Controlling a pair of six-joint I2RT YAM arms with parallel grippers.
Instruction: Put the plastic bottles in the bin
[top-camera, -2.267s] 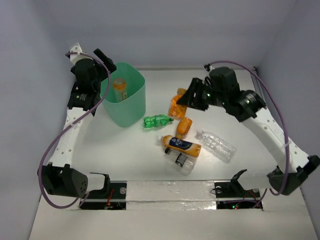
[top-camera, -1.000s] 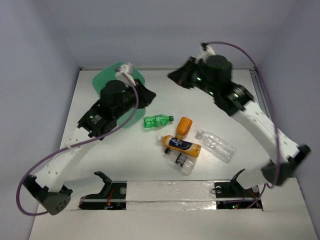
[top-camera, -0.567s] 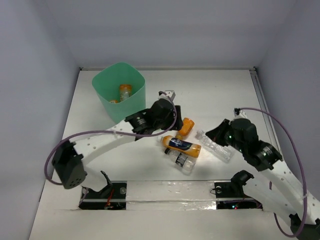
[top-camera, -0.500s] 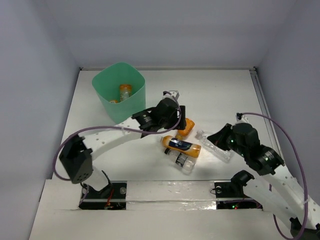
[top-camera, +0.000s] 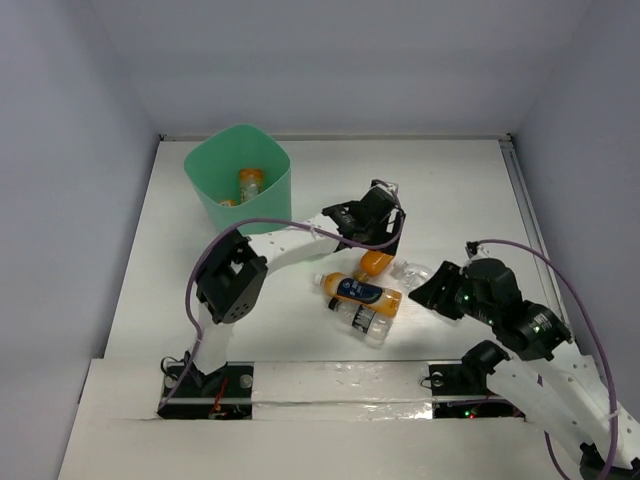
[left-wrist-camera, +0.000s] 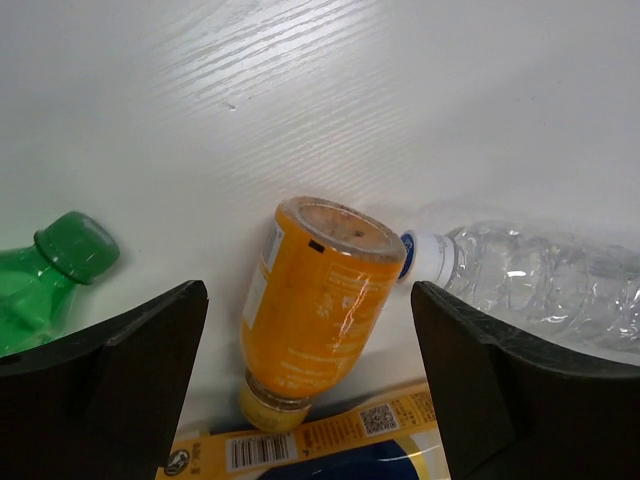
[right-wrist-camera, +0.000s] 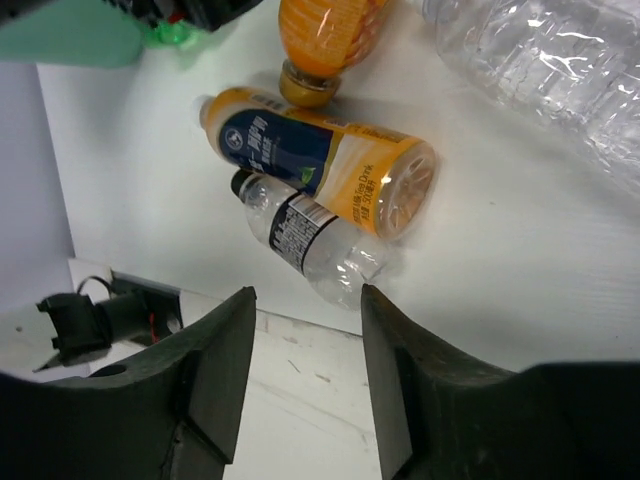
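Fingers of the right gripper (right-wrist-camera: 305, 300) stand spread apart and empty at the near side of the white table (top-camera: 450, 180), hovering above a small clear plastic bottle with a dark label (right-wrist-camera: 305, 235) that lies on its side. I judge the wide opening is meant for coming down across the body of this bottle. Touching it on the far side lies an orange plastic bottle with a dark blue label (right-wrist-camera: 320, 160), also on its side. Against the flank of this one rests the cap end of a shorter plain orange plastic bottle (left-wrist-camera: 320, 320). A large clear crumpled plastic bottle (left-wrist-camera: 540, 285) points its white cap at the base of the plain orange one, touching or almost touching. The left gripper (left-wrist-camera: 310, 290) is over this plain orange bottle with both fingers wide, one on each side and neither in contact, so it holds nothing. The bottle sits in the middle of the gap, which looks like a line-up for a grasp across its width. A green plastic bottle (left-wrist-camera: 40, 285) lies just outside one finger, close enough that a careless closing could push it. Farthest, at the back left and well apart from the pile, the mint-green plastic bin (top-camera: 275, 165) stands upright, and inside it lies at least one orange bottle with a pale cap (top-camera: 250, 182). Five bottles are on the table, so the task seems less than half done.
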